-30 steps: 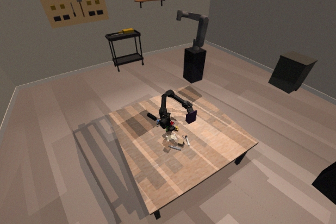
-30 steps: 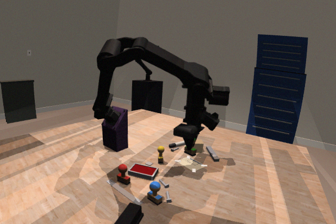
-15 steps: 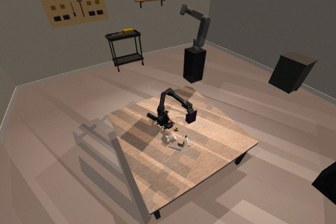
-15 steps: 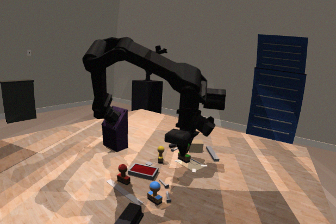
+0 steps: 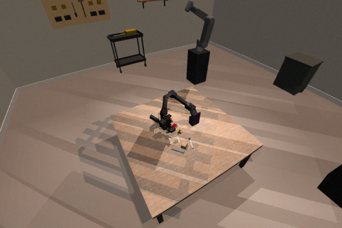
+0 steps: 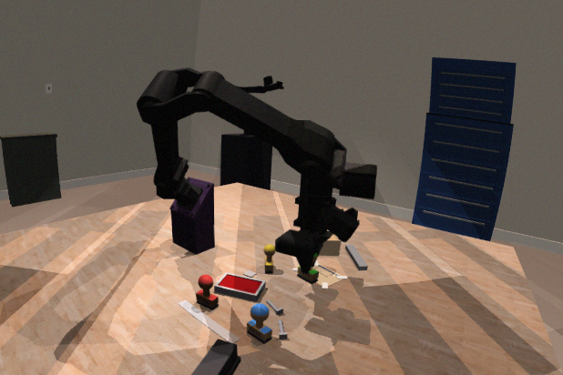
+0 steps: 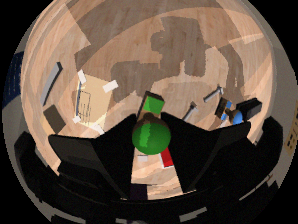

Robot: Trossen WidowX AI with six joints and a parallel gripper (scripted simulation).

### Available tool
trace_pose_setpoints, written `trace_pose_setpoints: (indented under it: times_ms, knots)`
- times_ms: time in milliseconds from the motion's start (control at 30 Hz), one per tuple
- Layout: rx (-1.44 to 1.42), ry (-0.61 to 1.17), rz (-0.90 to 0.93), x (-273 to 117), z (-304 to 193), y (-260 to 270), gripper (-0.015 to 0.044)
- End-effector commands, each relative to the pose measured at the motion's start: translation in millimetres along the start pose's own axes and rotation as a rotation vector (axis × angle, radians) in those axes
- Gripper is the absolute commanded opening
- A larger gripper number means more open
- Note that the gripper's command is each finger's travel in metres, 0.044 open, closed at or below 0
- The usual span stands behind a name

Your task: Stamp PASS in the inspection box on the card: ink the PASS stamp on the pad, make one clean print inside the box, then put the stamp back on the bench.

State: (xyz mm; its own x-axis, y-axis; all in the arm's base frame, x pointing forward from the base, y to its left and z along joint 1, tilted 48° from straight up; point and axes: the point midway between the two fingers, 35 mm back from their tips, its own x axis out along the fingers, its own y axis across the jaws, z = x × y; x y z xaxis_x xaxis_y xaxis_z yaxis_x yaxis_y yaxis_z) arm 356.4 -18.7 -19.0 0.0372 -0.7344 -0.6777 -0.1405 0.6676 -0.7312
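Observation:
My gripper [image 5: 169,129] [image 6: 306,265] [image 7: 148,117] is shut on the handle of the green stamp [image 6: 311,274] [image 7: 151,138]. The stamp hangs base down, beside the card in the wrist view; its height and underside cannot be told. The cream card [image 5: 174,140] [image 6: 332,278] [image 7: 102,97] lies with white pieces at its corners and thin printed lines; whether the box holds a print is too small to tell. The red ink pad [image 5: 174,125] [image 6: 240,284] [image 7: 167,159] lies in a grey tray, partly hidden in the wrist view.
A yellow stamp [image 5: 180,131] [image 6: 269,259], red stamp [image 6: 206,298] and blue stamp [image 6: 259,329] [image 7: 236,117] stand around the pad. A wooden block [image 5: 184,144] [image 7: 54,119] and grey bar [image 5: 177,150] [image 6: 356,258] [image 7: 51,82] lie beyond the card. A purple block [image 5: 194,119] [image 6: 193,229] stands by the arm's base.

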Motion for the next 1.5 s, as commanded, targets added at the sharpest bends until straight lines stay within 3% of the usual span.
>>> trace_pose_setpoints:
  times_ms: [0, 733, 1067, 1133, 1200, 1367, 1467]
  knots:
    - [-0.006, -0.001, -0.006, 6.8, -0.1, 0.0, 0.0]
    - [-0.006, 0.0, -0.01, 40.1, -2.2, -1.4, 0.0]
    - [0.0, 0.001, -0.004, 37.1, -1.8, -1.4, 0.0261]
    - [0.0, 0.001, -0.004, 37.1, -1.8, -1.4, 0.0261]
    - [0.0, 0.0, -0.002, 27.0, 0.1, -0.6, 0.0261]
    - [-0.006, -0.001, 0.0, -55.6, 2.0, 1.7, 0.0261]
    - [-0.006, 0.0, -0.005, -79.8, -1.6, 0.7, 0.0261]
